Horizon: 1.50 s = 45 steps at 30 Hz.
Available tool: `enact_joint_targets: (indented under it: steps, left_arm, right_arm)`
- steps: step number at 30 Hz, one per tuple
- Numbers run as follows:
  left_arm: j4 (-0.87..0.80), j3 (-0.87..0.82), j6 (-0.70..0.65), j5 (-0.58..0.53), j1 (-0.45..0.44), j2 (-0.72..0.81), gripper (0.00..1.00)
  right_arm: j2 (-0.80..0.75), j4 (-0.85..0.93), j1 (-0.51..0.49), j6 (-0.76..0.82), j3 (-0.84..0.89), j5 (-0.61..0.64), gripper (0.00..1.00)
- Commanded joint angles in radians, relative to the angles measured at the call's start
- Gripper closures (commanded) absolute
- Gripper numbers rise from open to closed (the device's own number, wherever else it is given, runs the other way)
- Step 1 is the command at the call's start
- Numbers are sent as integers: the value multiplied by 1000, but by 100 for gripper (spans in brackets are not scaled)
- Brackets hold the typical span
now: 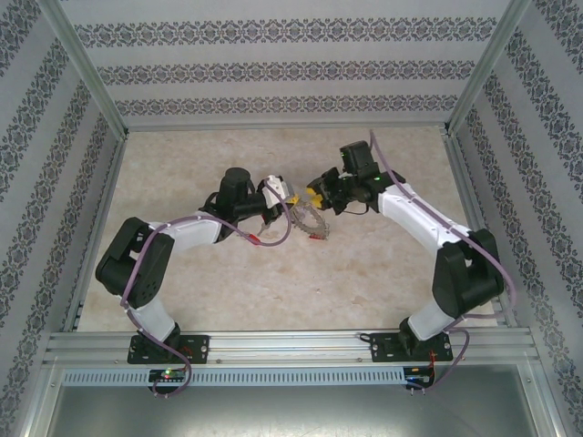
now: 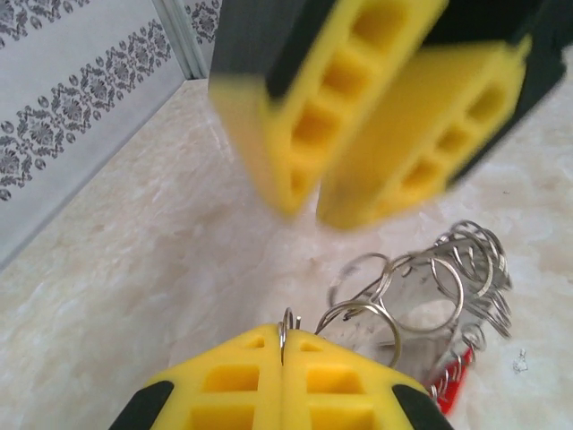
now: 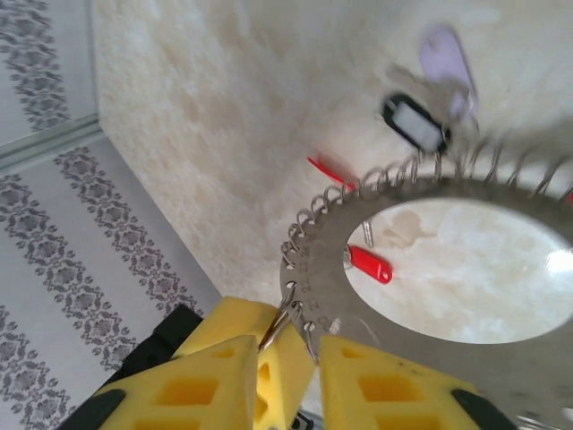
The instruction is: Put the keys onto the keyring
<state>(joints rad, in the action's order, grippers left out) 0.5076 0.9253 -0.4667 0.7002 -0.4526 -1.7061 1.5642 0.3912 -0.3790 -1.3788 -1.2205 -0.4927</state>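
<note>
The left hand (image 2: 283,345) was clamped shut on a small loop of the keyring (image 3: 313,260), near the worktop's middle. The right hand (image 3: 309,354) stood narrowly parted and empty. A red key (image 3: 368,265) showed within the keyring's opening.

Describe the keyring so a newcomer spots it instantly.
Start at the middle of the beige table, where the two arms' yellow fingers meet. Between them is the keyring, a flat silver plate with one big hole. Unlike the red-headed keys nearby, its outer edge bristles with small wire loops.
</note>
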Motion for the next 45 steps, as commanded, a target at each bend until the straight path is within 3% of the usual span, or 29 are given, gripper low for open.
enact_joint_targets:
  steps: [1, 6, 12, 14, 19, 23, 29, 37, 45]
  left_arm:
    - [-28, 61, 20, 61, 17, 59, 100]
    - [-50, 69, -19, 98, 18, 86, 100]
    - [-96, 69, -69, 163, 18, 129, 100]
    - [-137, 76, -98, 181, 18, 144, 100]
    - [-413, 149, -298, 278, 17, 182, 100]
    - [-470, 156, -367, 308, 16, 208, 100]
    - [-501, 155, -409, 319, 9, 232, 100]
    - [-510, 160, -423, 323, -11, 241, 100]
    - [-499, 156, -407, 335, -15, 249, 100]
  right_arm:
    - [-85, 2, 48, 158, -4, 24, 71]
    - [-134, -93, 120, 413, 30, -32, 70]
    - [-218, -128, 22, 1277, 79, -46, 70]
    - [-268, -201, -9, 1430, 152, -2, 70]
    - [-368, -283, 12, 1907, 303, -216, 72]
    - [-333, -109, 21, 2157, 239, -324, 72]
    - [-283, -114, -1, 2238, 207, -336, 75]
    - [-211, -109, -96, 2273, 150, -252, 78]
    - [-184, -125, -113, 2259, 148, -201, 78]
